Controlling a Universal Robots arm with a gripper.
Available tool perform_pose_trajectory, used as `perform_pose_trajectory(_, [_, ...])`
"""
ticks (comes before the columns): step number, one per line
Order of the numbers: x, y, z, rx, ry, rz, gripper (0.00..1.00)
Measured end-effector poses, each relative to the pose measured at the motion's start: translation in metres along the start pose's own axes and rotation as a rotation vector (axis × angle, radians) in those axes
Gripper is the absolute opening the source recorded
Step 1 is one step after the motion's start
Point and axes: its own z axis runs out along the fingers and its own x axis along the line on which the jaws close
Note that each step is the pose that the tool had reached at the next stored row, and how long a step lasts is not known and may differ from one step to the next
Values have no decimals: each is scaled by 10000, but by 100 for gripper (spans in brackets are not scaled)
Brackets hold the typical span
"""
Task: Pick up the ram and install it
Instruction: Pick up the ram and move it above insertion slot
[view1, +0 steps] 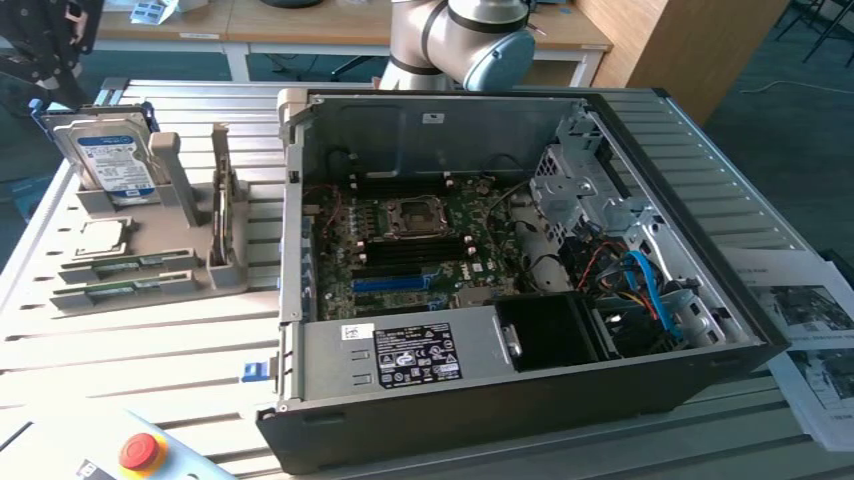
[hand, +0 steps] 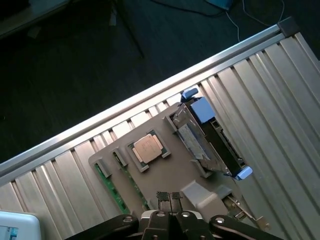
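Observation:
Two green ram sticks (view1: 118, 268) stand on edge in slots at the near end of a grey holder (view1: 174, 285) at the exterior view's left. In the wrist view the ram (hand: 109, 186) runs along the holder's edge beside a square silver CPU (hand: 148, 148). My gripper (view1: 51, 85) hangs high over the far end of the holder, above the upright hard drive (view1: 114, 155). Seen from the wrist, the gripper (hand: 169, 196) is shut with its fingertips together and nothing between them, well clear of the ram.
The open computer case (view1: 534, 400) lies on the slatted metal table (view1: 160, 370), its motherboard (view1: 414, 245) exposed. A thin plate (view1: 220, 200) stands on edge in the holder. A red stop button (view1: 140, 450) sits at the front corner, and papers (view1: 814, 320) lie at the exterior view's right.

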Motion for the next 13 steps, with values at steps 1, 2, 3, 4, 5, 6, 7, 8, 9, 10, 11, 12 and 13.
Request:
perform_pose_trajectory(1, [0,0,0,-4,19,-121,10])
perform_pose_trajectory(2, [0,1,0,-8,37,-240,10])
perform_pose_trajectory(3, [0,1,0,-12,56,-366,10])
perform_pose_trajectory(4, [0,1,0,-15,73,-475,10])
perform_pose_trajectory(5, [0,1,0,-18,87,-575,10])
perform_pose_trajectory(6, [0,1,0,-21,101,-662,10])
perform_pose_trajectory(7, [0,1,0,-23,113,-743,10])
perform_pose_trajectory(8, [0,1,-1,-26,126,-822,10])
perform_pose_trajectory(9, [0,1,0,-28,138,-907,10])
perform_pose_trajectory(10, [0,1,0,-30,150,-991,10])
perform_pose_trajectory(11, [0,1,0,-33,163,-1080,10])
perform_pose_trajectory(12, [0,1,0,-36,178,-1168,10])
perform_pose_trajectory(13, [0,1,0,-38,191,-1259,10])
